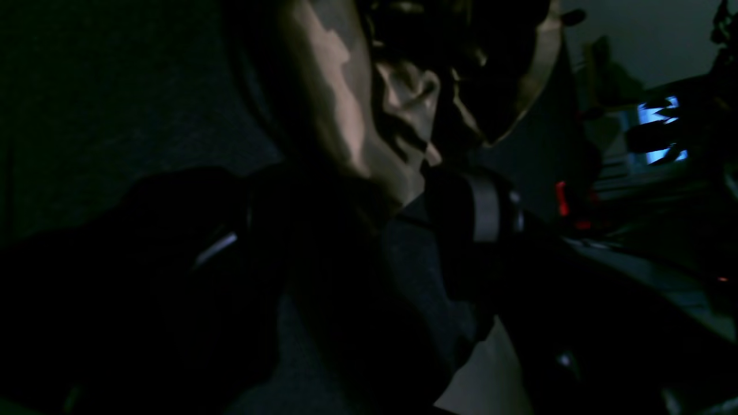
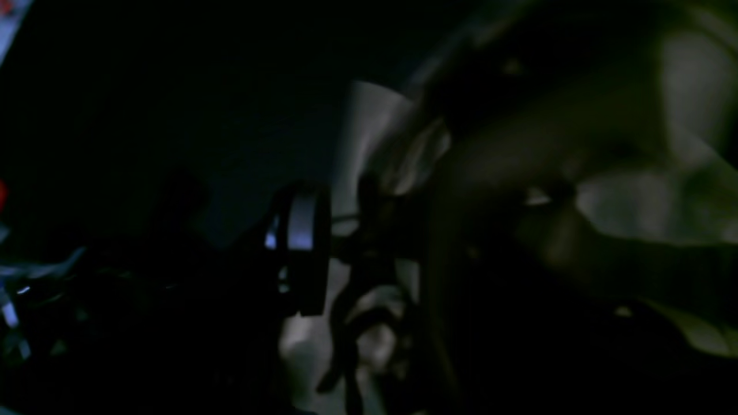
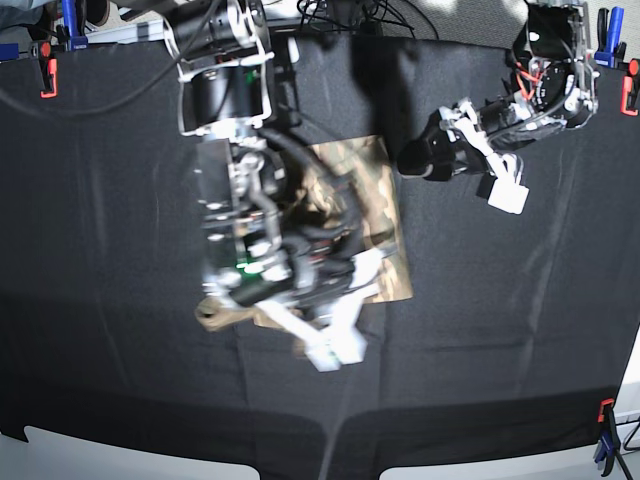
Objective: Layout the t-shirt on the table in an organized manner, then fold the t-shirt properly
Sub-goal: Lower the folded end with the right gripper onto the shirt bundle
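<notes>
The camouflage t-shirt (image 3: 385,215) lies bunched at the middle of the black table (image 3: 520,330). One tan piece sticks out at the lower left. My right arm hangs over its left half, and my right gripper (image 3: 340,265) is raised over the fabric. In the dark right wrist view the right gripper (image 2: 357,230) is opening over the t-shirt (image 2: 634,202). My left gripper (image 3: 408,160) is at the shirt's upper right edge. In the left wrist view the left gripper (image 1: 403,196) is open before a strip of the t-shirt (image 1: 334,98), which rises away from it.
Orange clamps (image 3: 46,75) and blue clamps (image 3: 615,20) grip the table's far corners, and another clamp (image 3: 603,412) sits at the near right. Cables (image 3: 350,15) lie along the far edge. A lit screen (image 1: 663,132) shows beyond the table.
</notes>
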`<state>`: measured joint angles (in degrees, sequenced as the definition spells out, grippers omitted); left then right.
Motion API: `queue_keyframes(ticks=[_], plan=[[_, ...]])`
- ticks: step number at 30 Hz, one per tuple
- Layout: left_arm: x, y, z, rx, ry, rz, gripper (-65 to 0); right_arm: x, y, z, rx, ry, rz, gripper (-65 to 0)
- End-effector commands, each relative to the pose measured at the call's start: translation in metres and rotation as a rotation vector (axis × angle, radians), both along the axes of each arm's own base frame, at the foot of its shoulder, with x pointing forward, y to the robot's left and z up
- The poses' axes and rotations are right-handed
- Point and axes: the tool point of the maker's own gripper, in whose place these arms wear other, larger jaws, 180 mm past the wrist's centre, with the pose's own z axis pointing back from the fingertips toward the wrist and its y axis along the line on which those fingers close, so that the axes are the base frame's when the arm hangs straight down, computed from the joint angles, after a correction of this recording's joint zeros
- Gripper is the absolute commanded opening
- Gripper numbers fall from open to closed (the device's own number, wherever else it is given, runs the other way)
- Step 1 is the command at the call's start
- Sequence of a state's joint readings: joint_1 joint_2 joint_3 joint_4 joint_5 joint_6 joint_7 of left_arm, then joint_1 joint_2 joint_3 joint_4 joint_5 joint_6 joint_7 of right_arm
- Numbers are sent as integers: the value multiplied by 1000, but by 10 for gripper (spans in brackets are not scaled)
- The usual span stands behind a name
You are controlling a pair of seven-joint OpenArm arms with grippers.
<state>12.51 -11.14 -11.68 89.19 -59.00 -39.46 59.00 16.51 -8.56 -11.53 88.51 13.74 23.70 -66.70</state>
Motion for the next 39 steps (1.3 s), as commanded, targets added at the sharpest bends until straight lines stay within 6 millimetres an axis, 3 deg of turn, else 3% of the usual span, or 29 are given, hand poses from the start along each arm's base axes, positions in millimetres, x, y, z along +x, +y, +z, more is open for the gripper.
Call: queue_keyframes(ticks=[1,10,14,17,21,23,26,28,33,39], plan=[[6,2,9,0,-38,2,-289,8,12,22,44,-59,20,-409],[3,6,-2,65,-24,-13,-289,-24,62,45,224,-43,219,-410],[3,6,-2,65,-24,-13,-289,-20,62,68,233,-146,290,-410],[3,6,-2,65,-24,-13,-289,18,29,93,136,-279,177,-410],[3,6,-2,66,-22,-15,-289,72,-47,108,24,-370,-95,-410],[3,5,-2,65,-22,-15,-289,82,-75,105,59,-352,-198,-410],[3,5,-2,65,-23,-15,-289,90,-126,85,50,-289,-322,-410],[3,5,-2,65,-23,-15,-289,90,-147,72,48,-242,-359,-410],[3,5,-2,64,-23,-15,-289,92,-176,39,-16,-172,-406,-411],[3,5,-2,65,-23,-15,-289,90,-168,-4,-12,-68,-392,-411]])
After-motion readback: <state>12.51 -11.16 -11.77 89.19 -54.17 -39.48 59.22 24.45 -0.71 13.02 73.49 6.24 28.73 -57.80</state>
